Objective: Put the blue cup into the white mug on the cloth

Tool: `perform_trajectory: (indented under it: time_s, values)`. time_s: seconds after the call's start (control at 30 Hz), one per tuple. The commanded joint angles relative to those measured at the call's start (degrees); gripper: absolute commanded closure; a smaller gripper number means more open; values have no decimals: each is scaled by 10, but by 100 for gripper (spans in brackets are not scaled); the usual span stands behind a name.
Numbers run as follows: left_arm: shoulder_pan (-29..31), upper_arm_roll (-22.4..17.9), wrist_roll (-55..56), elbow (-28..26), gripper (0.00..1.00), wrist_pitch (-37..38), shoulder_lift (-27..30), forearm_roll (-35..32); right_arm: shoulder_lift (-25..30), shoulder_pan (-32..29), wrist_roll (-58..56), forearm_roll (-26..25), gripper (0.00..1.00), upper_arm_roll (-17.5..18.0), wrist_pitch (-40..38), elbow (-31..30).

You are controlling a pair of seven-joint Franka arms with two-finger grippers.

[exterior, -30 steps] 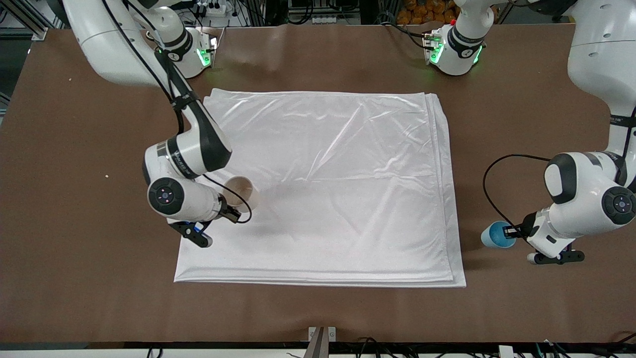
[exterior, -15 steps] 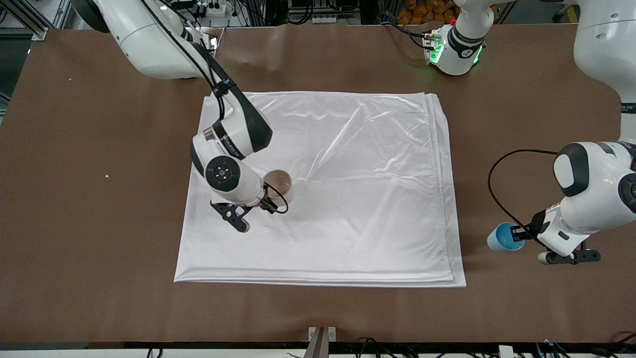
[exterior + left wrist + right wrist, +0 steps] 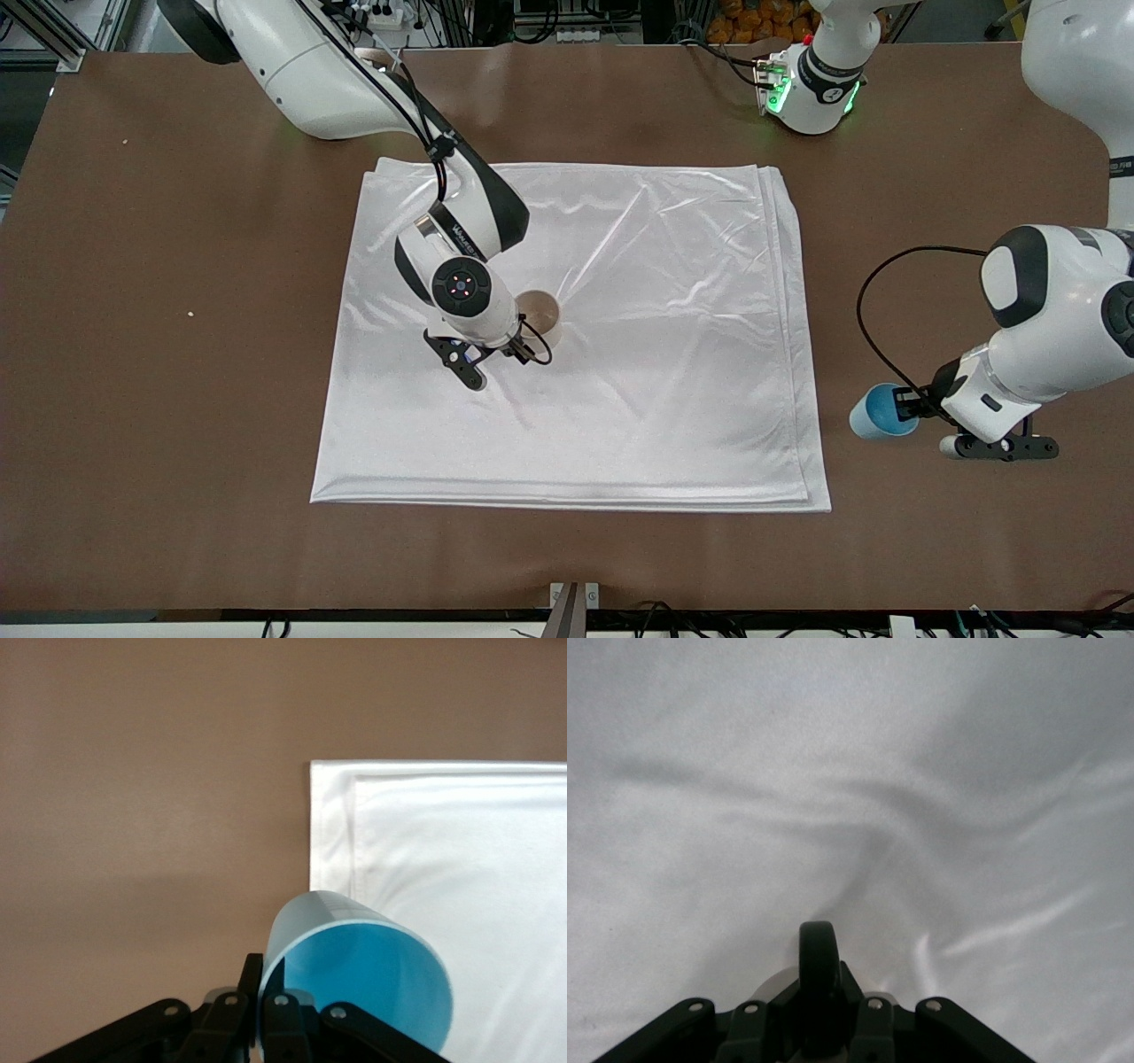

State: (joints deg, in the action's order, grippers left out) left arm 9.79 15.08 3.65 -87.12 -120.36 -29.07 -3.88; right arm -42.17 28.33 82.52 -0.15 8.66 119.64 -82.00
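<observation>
The cloth (image 3: 576, 337) lies flat on the brown desk (image 3: 177, 399), and everything here is best placed against it. The right gripper (image 3: 496, 354) is over the cloth's middle, slightly toward the right arm's end, with its fingers pinched on the black loop handle of the white mug (image 3: 538, 312); the right wrist view shows that handle (image 3: 819, 979) clamped between them above rumpled satin, though whether the mug's base is down on the cloth or just above it cannot be told. The left gripper (image 3: 921, 409) is off the cloth, over bare desk just past the cloth's edge at the left arm's end, its fingers closed on the wall of the blue cup (image 3: 873, 413), which is tilted with its mouth open toward the wrist camera (image 3: 354, 983). The likely trouble lies in the cloth itself: it is slick and layered, so a mug released on a ridge or dragged sideways could tip or skid, bunching the fabric. A thin loop handle is also a poor lever, and the mug may swing in the grip. The cup is only slightly narrower than the mug, so a tilted or off-centre descent could catch the rim and knock the mug over.
</observation>
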Motion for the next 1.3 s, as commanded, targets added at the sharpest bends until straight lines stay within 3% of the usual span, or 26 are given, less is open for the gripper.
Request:
perform_trajectory:
  time_s: [0.0,0.3,0.33,0.37,0.47,0.53,0.73,1.07,1.27]
  values:
    - [1,16,9,4,100,25,20,-17,-21,19,38,1,100,-7,29,9]
    - [-6,33,9,5,100,33,30,-17,-48,30,63,-2,100,-8,67,10]
    - [-6,36,9,5,100,34,31,-17,-48,31,63,-2,95,-7,67,10]
    - [-6,39,10,5,100,36,31,-17,-49,30,63,-3,84,-7,67,10]
    - [-7,48,11,5,100,41,34,-17,-50,29,63,-4,41,-7,67,10]
    - [-9,55,21,5,100,41,36,-17,-49,28,63,-4,21,-7,67,10]
    - [-36,57,64,5,100,57,38,-17,-46,23,62,-3,1,-7,60,12]
    - [-111,57,181,5,100,84,60,-17,-36,2,49,-15,0,-8,6,43]
    - [-158,58,256,5,100,85,63,-17,-30,-27,-45,-50,0,-7,-10,44]
